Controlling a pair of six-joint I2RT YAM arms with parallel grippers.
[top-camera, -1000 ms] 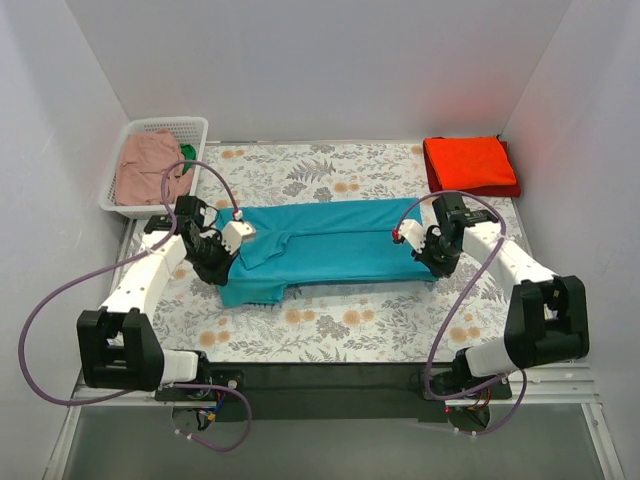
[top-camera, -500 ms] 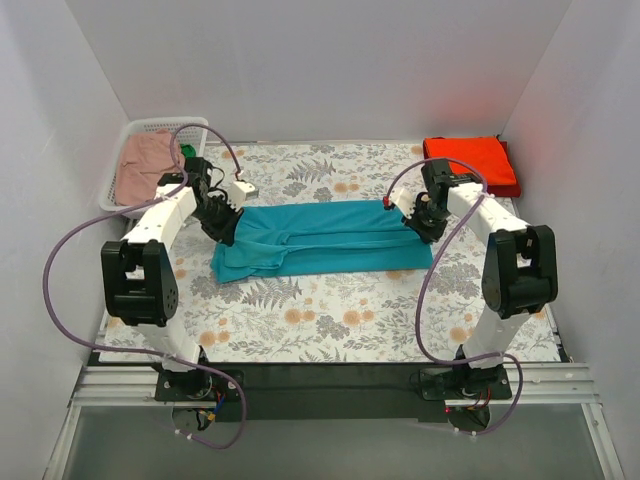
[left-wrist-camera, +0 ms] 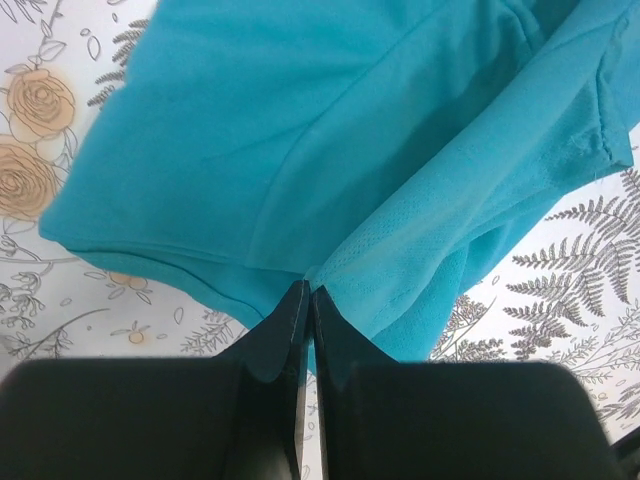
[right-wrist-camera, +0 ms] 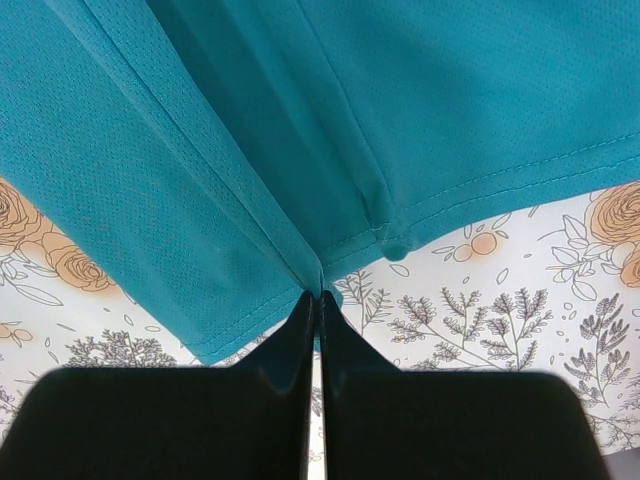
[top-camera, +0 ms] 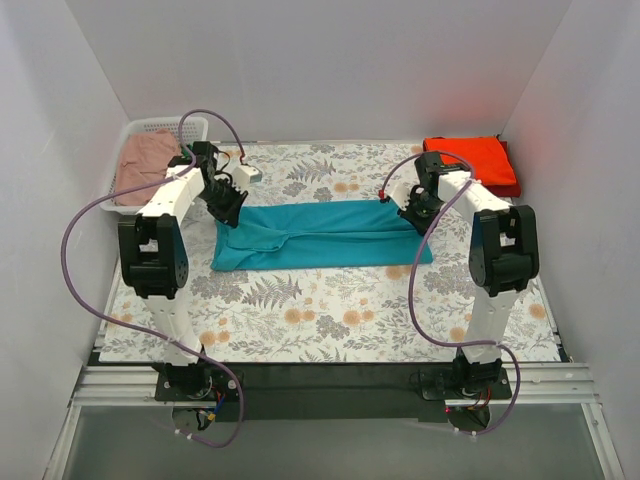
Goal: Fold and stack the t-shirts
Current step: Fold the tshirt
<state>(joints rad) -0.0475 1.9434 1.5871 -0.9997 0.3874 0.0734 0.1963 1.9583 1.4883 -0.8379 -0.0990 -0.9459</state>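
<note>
The half-folded t-shirt (top-camera: 320, 235) lay across the middle of the surface (top-camera: 330, 310), from 9 to 3 o'clock. The left fingers (left-wrist-camera: 283, 335) pinched its 9 o'clock end, the right fingers (right-wrist-camera: 298, 340) its 3 o'clock end. A folded t-shirt (top-camera: 470, 163) sat at 1 o'clock; at 11 o'clock a basket (top-camera: 165, 124) held a crumpled t-shirt (top-camera: 145, 160).

Bright, soft, even light leaves only faint shadows. The folded orange-red cloth t-shirt (top-camera: 470, 163) throws a reddish tint on the white wall (top-camera: 470, 110). Both wrist views render the weave of the teal-blue cloth t-shirt (left-wrist-camera: 300, 130) sharply.
</note>
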